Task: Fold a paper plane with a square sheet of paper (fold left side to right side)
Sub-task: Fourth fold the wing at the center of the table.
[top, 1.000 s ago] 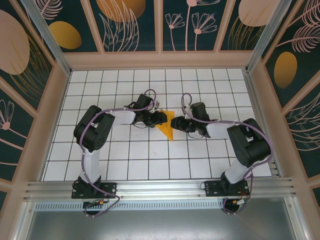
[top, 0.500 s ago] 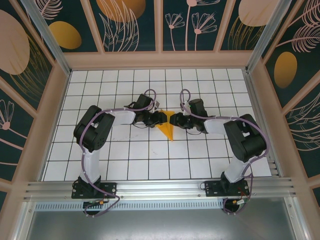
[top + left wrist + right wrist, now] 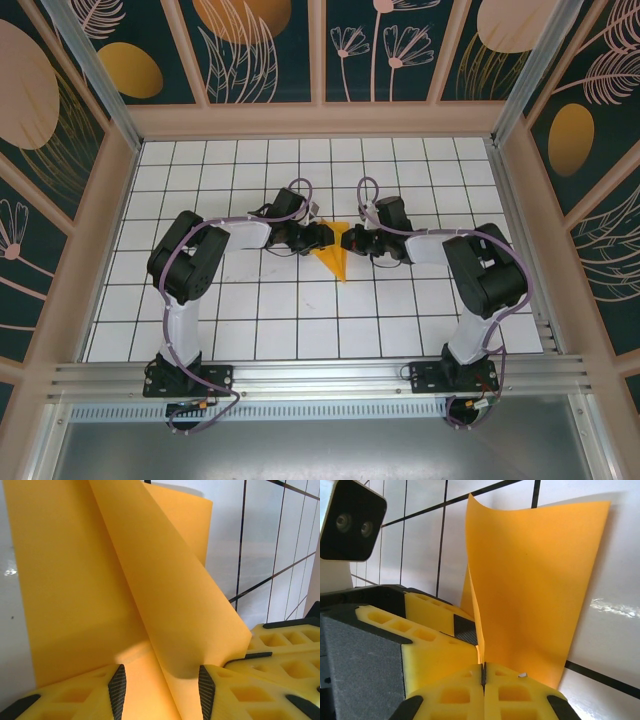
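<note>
Tabletop of white tiles with black grid lines [image 3: 250, 320] carries a black left arm [image 3: 190, 260] and a black right arm [image 3: 482, 275], both reaching in to a thin bright orange paper sheet [image 3: 336, 256] near its middle, partly folded with one flap raised. The left gripper [image 3: 161, 680] has its yellow fingers apart, the curled fold standing between them. The right gripper [image 3: 483, 672] has its fingers pressed together, pinching the raised flap's edge.

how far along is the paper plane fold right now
Done: the orange paper is already folded into a narrow pointed shape. In hand: the right end effector is shut on one edge, holding it up; the left end effector stands open astride the fold. Remaining: lay that flap over and crease it; no finished dart yet.
</note>
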